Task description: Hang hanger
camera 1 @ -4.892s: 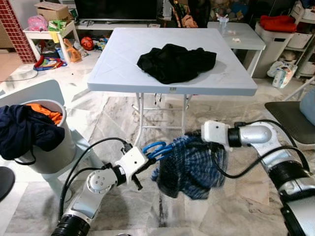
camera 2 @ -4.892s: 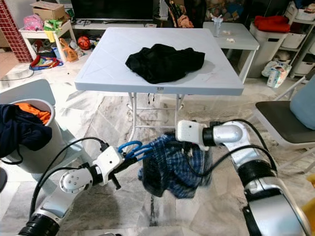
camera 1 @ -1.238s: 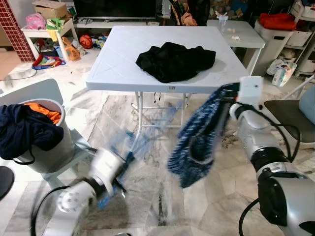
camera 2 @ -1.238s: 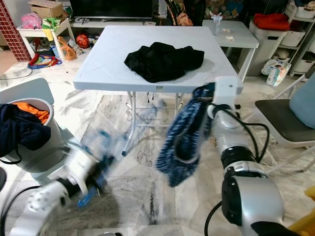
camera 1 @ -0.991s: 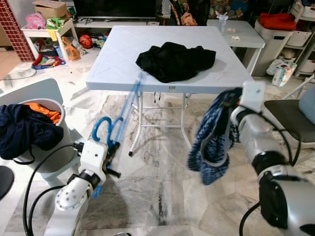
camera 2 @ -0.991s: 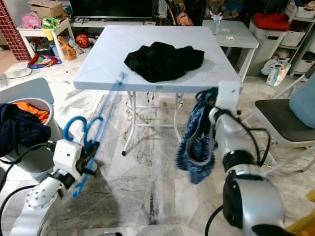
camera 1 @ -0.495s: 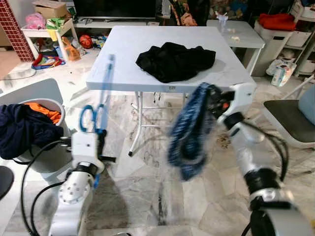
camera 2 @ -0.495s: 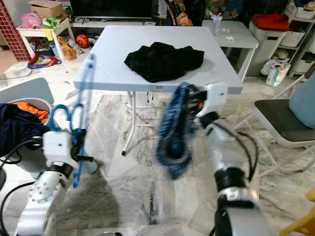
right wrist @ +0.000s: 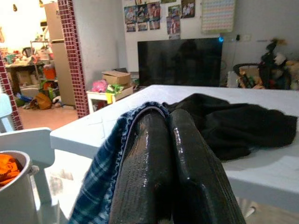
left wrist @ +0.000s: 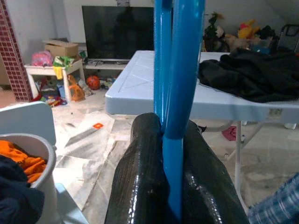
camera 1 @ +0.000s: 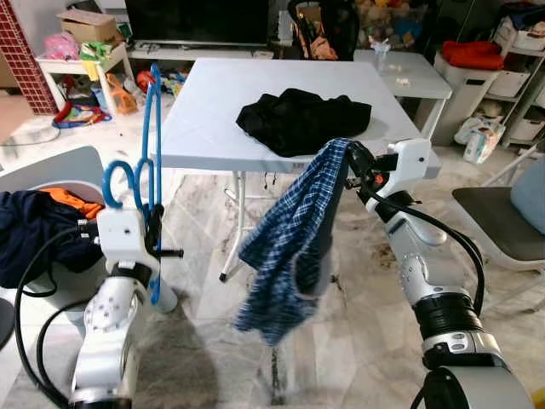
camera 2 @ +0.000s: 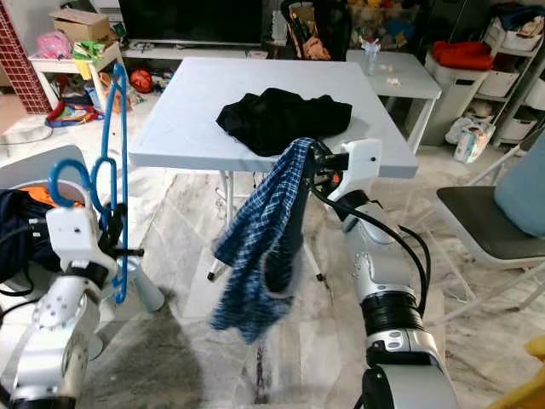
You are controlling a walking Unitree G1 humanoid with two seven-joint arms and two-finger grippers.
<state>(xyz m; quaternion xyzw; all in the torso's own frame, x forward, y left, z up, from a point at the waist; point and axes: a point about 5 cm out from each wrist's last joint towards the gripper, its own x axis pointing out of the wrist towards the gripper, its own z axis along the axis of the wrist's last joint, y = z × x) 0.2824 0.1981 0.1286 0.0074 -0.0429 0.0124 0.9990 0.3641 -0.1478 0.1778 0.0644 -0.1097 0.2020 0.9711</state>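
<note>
Beside a white folding counter [camera 1: 204,102] on a marble floor [camera 1: 341,341], we raise our left gripper [camera 1: 152,234] with a blue hanger [camera 1: 153,128] clamped upright between its jaws, the hook curling at about the gripper's height and the long arm of the hanger rising above it. Our left wrist view shows both black fingers [left wrist: 145,172] pressed tight against the blue bar [left wrist: 180,84]. Our right gripper [camera 1: 353,166] is stretched out toward the middle of the scene, near the counter's front edge, with its jaws clenched on the top of a blue plaid shirt [camera 1: 289,243]; the shirt hangs down loose from there, clear of the floor, well apart from the hanger. Our right wrist view shows the plaid cloth [right wrist: 110,163] draped over the closed fingers [right wrist: 149,168]. On the counter lies a crumpled black garment [camera 1: 302,119]. At our left stands a white bin [camera 1: 157,294] with dark blue clothing [camera 1: 34,234] spilling over its rim and something orange [camera 1: 72,198] inside. A television [camera 1: 204,21] and a shelf of toys [camera 1: 81,60] line the far wall, and a dark chair seat [camera 1: 498,217] sits at our right.
</note>
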